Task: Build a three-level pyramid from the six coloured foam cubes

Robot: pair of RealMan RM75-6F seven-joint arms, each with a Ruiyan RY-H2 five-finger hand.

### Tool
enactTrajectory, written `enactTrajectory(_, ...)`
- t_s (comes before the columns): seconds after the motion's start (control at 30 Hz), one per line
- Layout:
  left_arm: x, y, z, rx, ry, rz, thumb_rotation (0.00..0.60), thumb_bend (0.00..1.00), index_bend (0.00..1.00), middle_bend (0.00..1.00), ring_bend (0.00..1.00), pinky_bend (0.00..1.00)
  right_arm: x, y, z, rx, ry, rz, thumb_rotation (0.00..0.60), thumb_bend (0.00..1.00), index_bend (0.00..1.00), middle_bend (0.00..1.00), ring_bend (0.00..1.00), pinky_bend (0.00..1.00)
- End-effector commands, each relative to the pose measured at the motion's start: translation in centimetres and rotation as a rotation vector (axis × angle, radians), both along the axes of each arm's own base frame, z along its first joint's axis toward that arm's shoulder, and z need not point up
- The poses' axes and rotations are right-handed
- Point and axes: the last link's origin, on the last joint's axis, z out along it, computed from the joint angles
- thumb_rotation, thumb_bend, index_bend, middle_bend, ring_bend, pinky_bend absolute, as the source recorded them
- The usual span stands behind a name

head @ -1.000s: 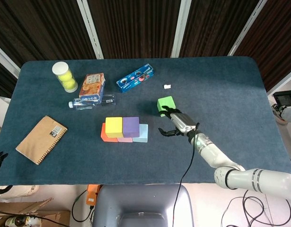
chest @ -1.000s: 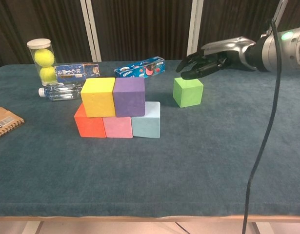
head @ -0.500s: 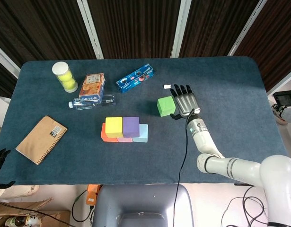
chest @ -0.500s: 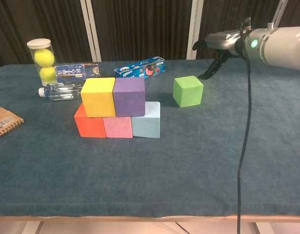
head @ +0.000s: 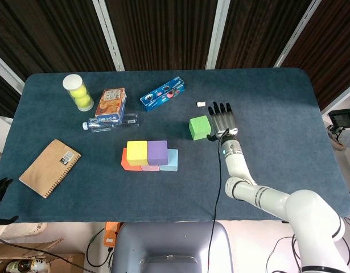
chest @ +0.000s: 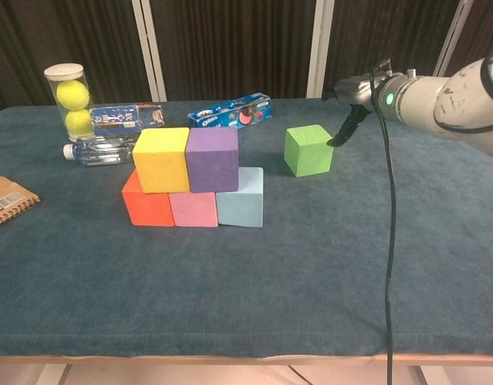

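The right hand [head: 222, 120] is held flat with fingers spread and empty, just beside the green cube [head: 200, 127], probably for a side grasp. The cube sits alone on the desk [head: 277, 102], right of the stacked cubes [head: 150, 156], whose top is unfilled.
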Motion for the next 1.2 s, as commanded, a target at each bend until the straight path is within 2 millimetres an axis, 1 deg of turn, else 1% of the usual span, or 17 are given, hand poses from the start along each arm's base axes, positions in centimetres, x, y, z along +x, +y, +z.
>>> enactTrajectory(0.03,-0.3,0.1,0.0,0.001,-0.005,0.011,0.6,0.17,0.07,0.02,0.0,0.1,0.0,-1.1,-2.1,0.023,-0.022,-0.047,0.44,0.18,0.09,0.0,0.0,0.0)
enactTrajectory(0.13,-0.6,0.1,0.1,0.003,-0.007,0.02,0.6,0.17,0.07,0.02,0.0,0.1,-0.2,-1.6,-3.1,0.041,-0.038,-0.069,0.44,0.18,0.14,0.0,0.0,0.0)
enactTrajectory(0.37,-1.3,0.4,0.5,0.01,-0.017,0.042,0.6,0.17,0.07,0.02,0.0,0.1,-0.1,-2.3,-4.6,0.073,-0.054,-0.079,0.441,0.18,0.16,0.0,0.0,0.0)
enactTrajectory(0.5,-1.5,0.5,0.5,0.007,-0.021,0.045,0.6,0.17,0.07,0.02,0.0,0.1,-0.1,-2.4,-5.1,0.087,-0.058,-0.075,0.44,0.18,0.22,0.0,0.0,0.0)
enactTrajectory(0.57,-1.5,0.6,0.5,0.007,-0.023,0.043,0.6,0.17,0.07,0.02,0.0,0.1,-0.1,-2.4,-5.1,0.087,-0.064,-0.075,0.441,0.18,0.23,0.0,0.0,0.0)
enactTrajectory(0.83,-1.5,0.3,0.6,0.014,-0.025,0.038,0.6,0.17,0.07,0.02,0.0,0.1,0.1,-2.7,-5.0,0.074,-0.074,-0.065,0.441,0.18,0.17,0.0,0.0,0.0)
enactTrajectory(1.2,-1.5,0.3,0.7,0.014,-0.024,0.04,0.6,0.17,0.07,0.02,0.0,0.1,0.7,-2.7,-4.6,0.067,-0.086,-0.048,0.443,0.19,0.14,0.0,0.0,0.0)
